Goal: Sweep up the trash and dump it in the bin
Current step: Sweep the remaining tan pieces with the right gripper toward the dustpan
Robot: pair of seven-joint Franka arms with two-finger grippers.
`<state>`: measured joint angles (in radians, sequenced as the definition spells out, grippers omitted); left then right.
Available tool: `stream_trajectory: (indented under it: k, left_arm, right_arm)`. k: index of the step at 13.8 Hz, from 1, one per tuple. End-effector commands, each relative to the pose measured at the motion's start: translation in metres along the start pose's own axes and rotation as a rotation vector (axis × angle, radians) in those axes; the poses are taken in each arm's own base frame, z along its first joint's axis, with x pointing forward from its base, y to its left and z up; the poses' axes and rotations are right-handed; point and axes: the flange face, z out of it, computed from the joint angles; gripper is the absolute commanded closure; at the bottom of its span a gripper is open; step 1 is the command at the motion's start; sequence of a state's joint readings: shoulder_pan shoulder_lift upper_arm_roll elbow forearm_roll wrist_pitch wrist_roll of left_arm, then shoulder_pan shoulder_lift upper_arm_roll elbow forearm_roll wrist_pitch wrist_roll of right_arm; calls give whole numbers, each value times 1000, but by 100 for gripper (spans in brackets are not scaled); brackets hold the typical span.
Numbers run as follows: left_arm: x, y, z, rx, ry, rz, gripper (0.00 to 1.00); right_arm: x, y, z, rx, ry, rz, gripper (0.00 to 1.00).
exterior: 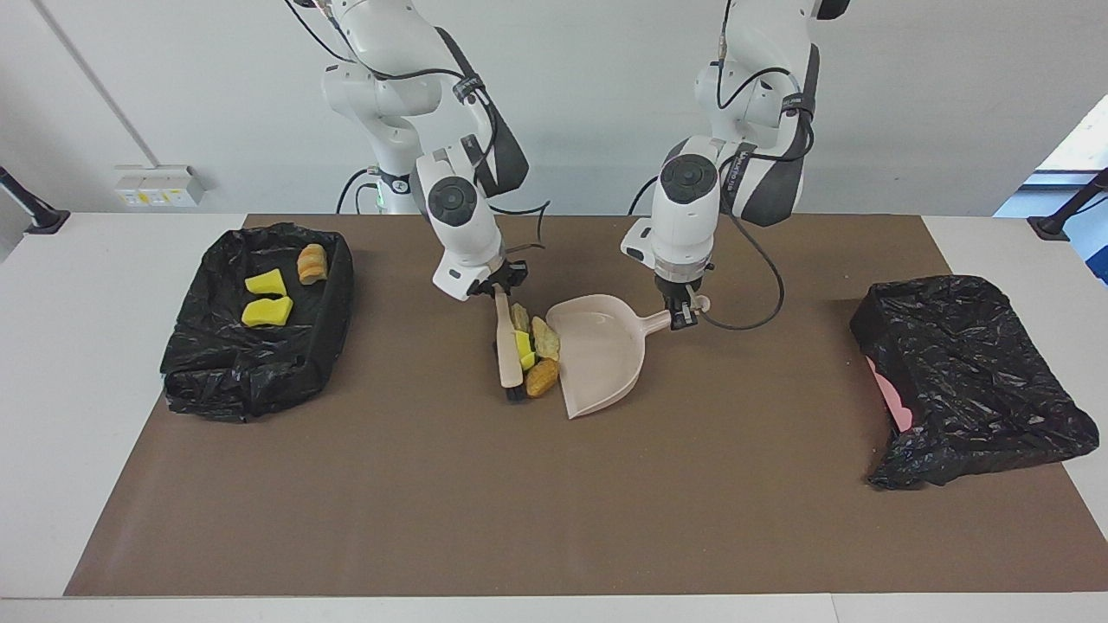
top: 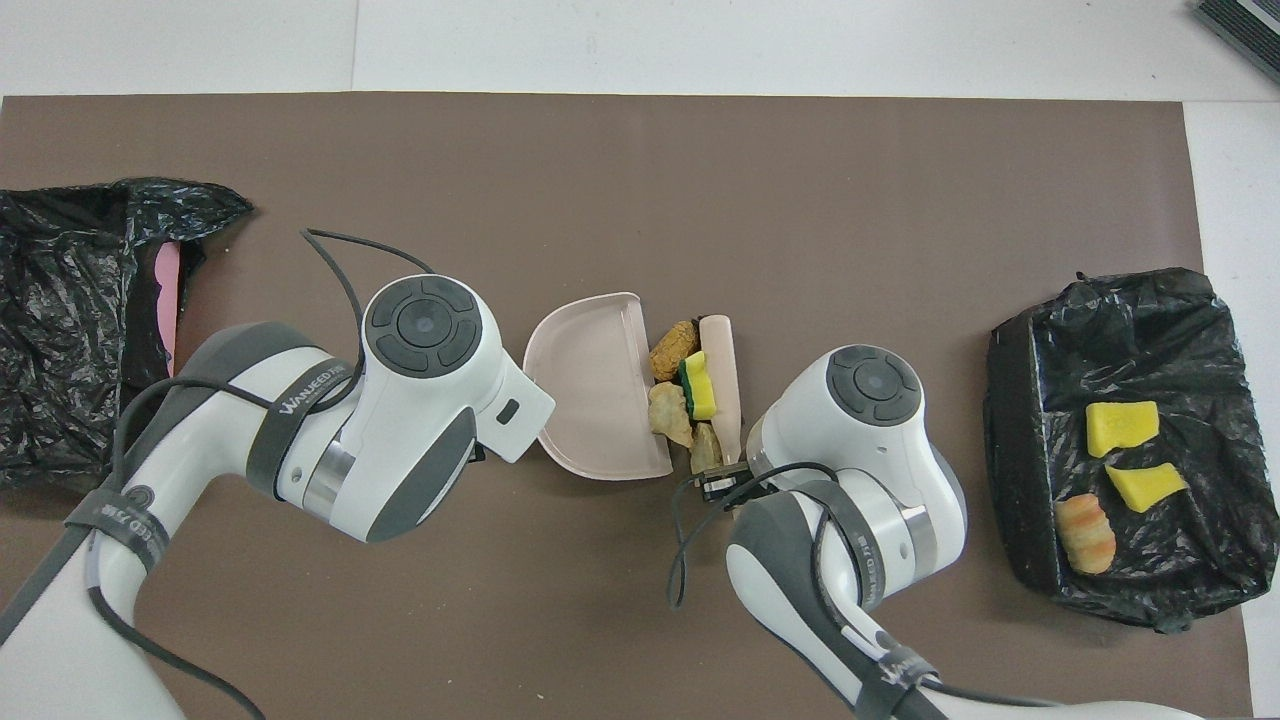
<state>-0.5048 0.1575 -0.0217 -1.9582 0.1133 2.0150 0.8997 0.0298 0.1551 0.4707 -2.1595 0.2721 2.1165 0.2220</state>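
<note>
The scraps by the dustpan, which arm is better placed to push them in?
The right arm. Its gripper holds the brush, which rests against the scraps at the dustpan's open edge. The left gripper just holds the dustpan's handle.
</note>
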Motion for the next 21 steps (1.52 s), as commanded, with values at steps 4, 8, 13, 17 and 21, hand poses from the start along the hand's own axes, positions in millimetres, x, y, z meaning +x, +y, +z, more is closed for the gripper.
stream_trajectory:
  k: [4, 8, 13, 17, 21]
  left_arm:
    - [-15, 9, 3, 32, 5, 43, 100]
    - [-20, 9, 6, 18, -3, 28, 100]
    - [-36, 13, 16, 4, -9, 19, 100]
    - [-40, 15, 21, 52, -7, 141, 100]
    - [-40, 21, 31, 63, -41, 176, 100]
  right_arm:
    - [9, -46, -31, 208, -24, 59, 100]
    - [-27, -43, -108, 123, -44, 38, 100]
    - [-63, -2, -64, -204, -70, 153, 100]
    - [-66, -10, -28, -201, -90, 197, 100]
    - [-74, -48, 27, -175, -93, 206, 100]
